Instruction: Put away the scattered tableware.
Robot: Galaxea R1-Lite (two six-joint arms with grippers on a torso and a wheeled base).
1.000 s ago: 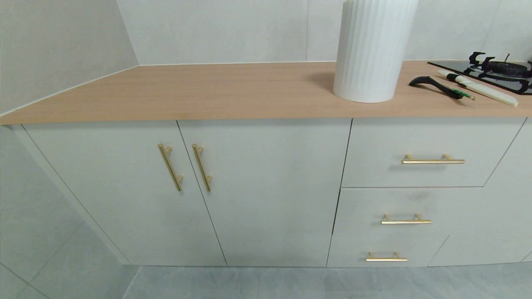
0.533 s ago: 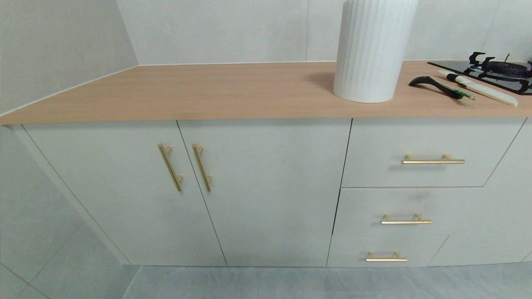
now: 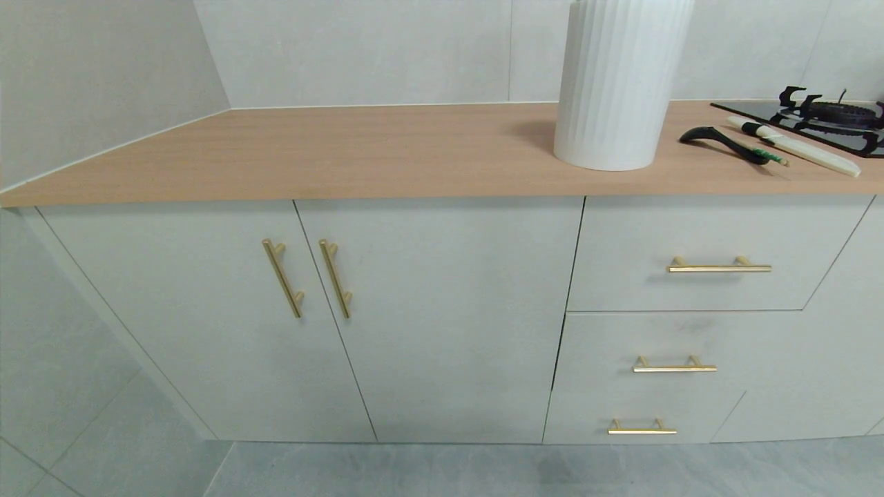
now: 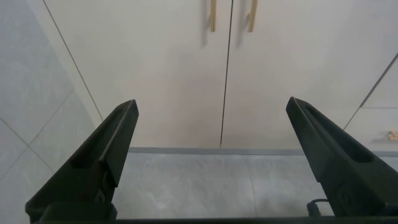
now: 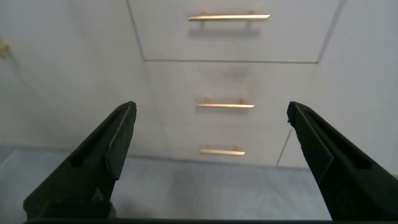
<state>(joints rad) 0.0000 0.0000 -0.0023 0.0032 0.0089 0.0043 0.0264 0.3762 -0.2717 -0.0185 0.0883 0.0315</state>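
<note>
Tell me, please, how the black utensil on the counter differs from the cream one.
The black utensil is shorter and curved, the cream utensil longer and straight. The black one lies nearer the white vase, the cream one nearer the stove. Both lie flat on the counter.

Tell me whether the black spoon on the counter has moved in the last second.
No. The black spoon lies at the same spot between the white ribbed container and the hob.
</note>
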